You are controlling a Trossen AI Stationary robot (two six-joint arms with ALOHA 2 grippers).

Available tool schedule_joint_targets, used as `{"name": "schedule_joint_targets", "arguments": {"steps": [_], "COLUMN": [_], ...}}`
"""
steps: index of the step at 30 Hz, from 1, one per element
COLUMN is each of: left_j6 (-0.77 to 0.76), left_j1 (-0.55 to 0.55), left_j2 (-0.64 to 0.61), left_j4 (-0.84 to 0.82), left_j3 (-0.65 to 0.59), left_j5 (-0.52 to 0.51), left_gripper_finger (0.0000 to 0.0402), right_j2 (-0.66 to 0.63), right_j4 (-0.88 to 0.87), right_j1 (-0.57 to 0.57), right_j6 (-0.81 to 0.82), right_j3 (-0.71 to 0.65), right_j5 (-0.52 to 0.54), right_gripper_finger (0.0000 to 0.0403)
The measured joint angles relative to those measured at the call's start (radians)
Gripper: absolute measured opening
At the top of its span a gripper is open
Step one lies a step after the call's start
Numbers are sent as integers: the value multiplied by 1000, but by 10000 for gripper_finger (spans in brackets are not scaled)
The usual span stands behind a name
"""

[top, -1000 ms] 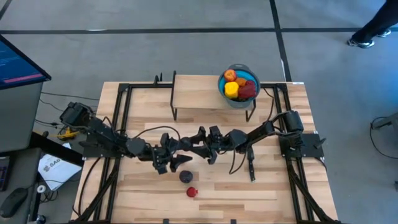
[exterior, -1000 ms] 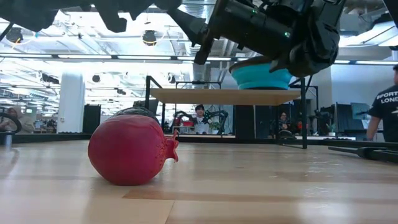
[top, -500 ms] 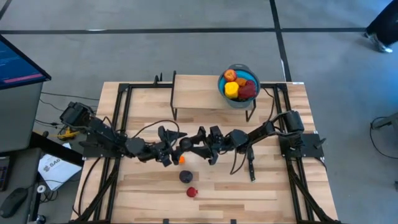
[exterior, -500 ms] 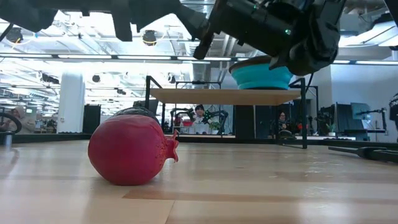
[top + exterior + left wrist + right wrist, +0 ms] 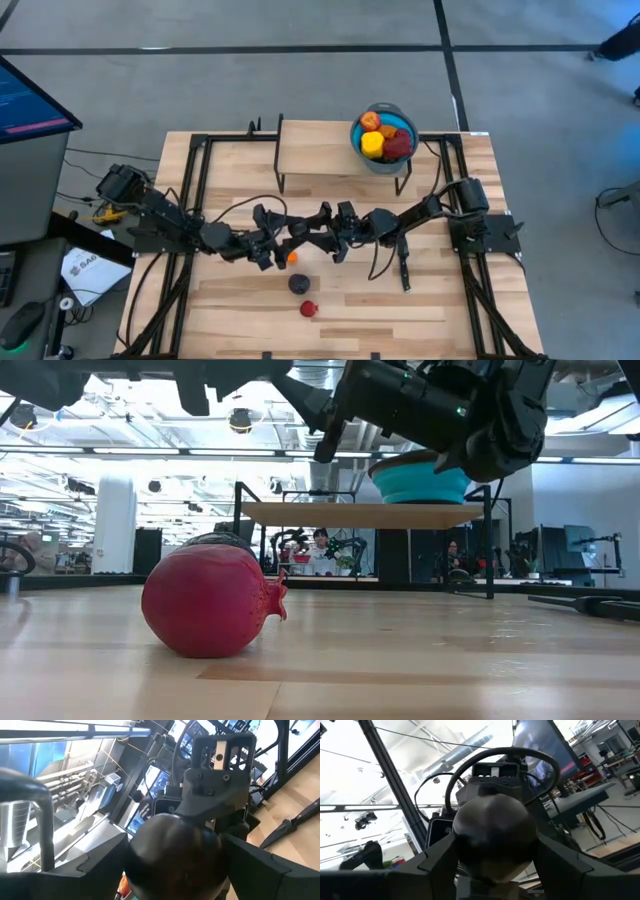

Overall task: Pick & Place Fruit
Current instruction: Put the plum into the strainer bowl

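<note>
Over the table's middle, both grippers meet at one dark rounded fruit (image 5: 298, 233). My left gripper (image 5: 175, 870) comes from the left, my right gripper (image 5: 492, 865) from the right, and each is shut on it. A small orange patch (image 5: 291, 257) shows just below the left gripper; I cannot tell whether it belongs to the held fruit. On the table nearer the front lie a dark purple fruit (image 5: 299, 284) and a red fruit (image 5: 309, 309). A blue bowl (image 5: 372, 157) with red, orange and yellow fruits stands on the raised shelf (image 5: 315, 150). My left gripper has the dark fruit between its two fingers, one finger (image 5: 95, 865) on each side (image 5: 137, 865). It comes roughly level from the table's left. The fruit is clear of the table. My right gripper pinches the same fruit by its opposite sides (image 5: 462, 845) between its two fingers (image 5: 570, 865). It comes from the table's right, tipped a little upward.
A slim black knife (image 5: 403, 270) lies on the table under the right arm. The shelf's black legs (image 5: 279, 170) stand behind the grippers. Black frame rails (image 5: 196, 180) run along both table sides. Bare wood lies along the near edge.
My left gripper has moved a little toward the back, onto the fruit, turning slightly, and the orange patch has come into sight below it. My right gripper and the fruit have kept still.
</note>
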Motion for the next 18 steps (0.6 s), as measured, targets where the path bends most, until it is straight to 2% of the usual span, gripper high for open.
{"name": "schedule_joint_targets", "arguments": {"steps": [10,18], "left_j6": [0,-41], "left_j1": [2,1], "left_j2": [0,-1], "left_j4": [5,1], "left_j3": [0,0], "left_j5": [-30,-48], "left_gripper_finger": [297,251], "right_j2": [1,1], "right_j4": [0,-14], "right_j1": [-1,0], "right_j6": [-13,-7], "right_j3": [0,0], "right_j5": [5,2], "right_gripper_finger": [226,226]}}
